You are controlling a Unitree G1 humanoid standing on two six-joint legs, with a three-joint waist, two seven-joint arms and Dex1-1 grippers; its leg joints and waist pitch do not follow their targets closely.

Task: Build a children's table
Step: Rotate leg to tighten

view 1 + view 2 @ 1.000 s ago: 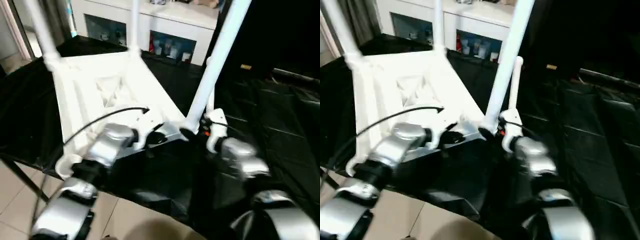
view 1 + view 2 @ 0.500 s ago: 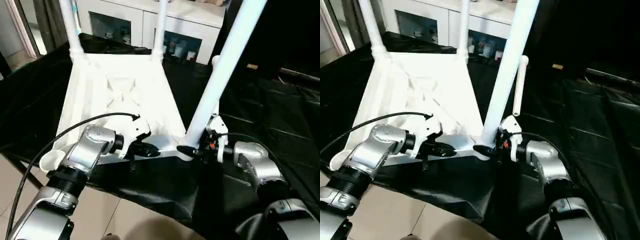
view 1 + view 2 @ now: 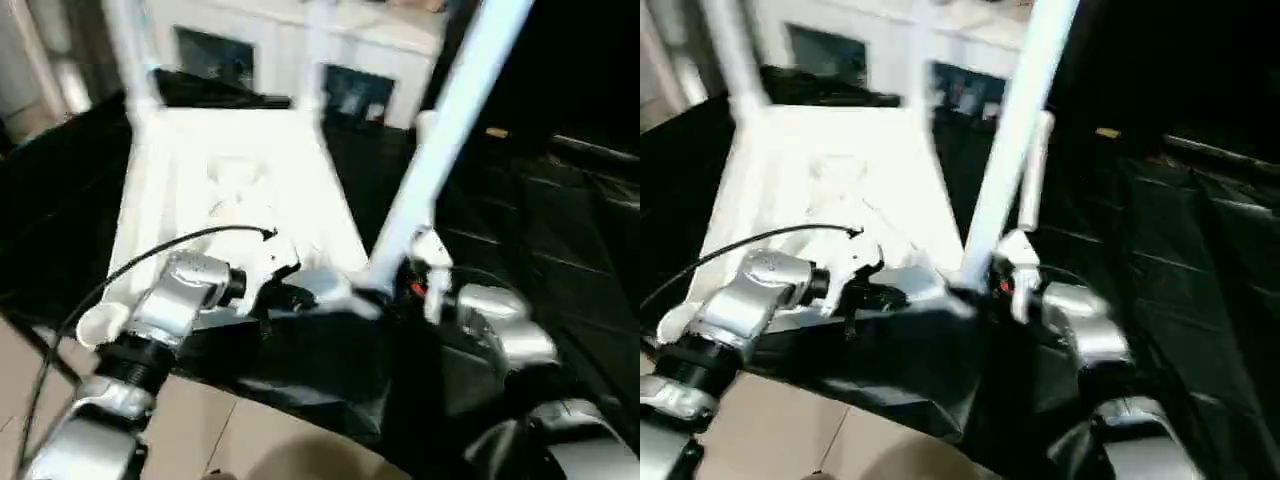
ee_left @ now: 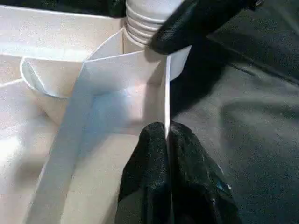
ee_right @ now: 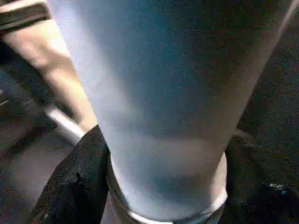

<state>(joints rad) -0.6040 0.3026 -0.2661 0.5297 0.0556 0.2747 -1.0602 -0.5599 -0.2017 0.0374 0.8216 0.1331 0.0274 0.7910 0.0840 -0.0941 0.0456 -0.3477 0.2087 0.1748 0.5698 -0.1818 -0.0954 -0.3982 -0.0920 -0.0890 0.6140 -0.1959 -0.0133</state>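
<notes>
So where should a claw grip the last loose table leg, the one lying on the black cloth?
Probably mid-shaft, from above. The loose leg lies flat on the black cloth beyond the right claw, a slim tube with both sides exposed; its flared end would sit less evenly between the fingers.

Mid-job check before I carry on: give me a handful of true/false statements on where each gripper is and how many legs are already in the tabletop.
1. The left gripper pinches the tabletop's thin edge wall. True.
2. The right gripper hangs free above the cloth. False: its fingers sit either side of the near leg, at its base.
3. The tabletop lies ribbed side up. True.
4. All four corner sockets hold legs. False: the near-left socket is empty.
5. A loose leg lies on the black cloth. True.
</notes>
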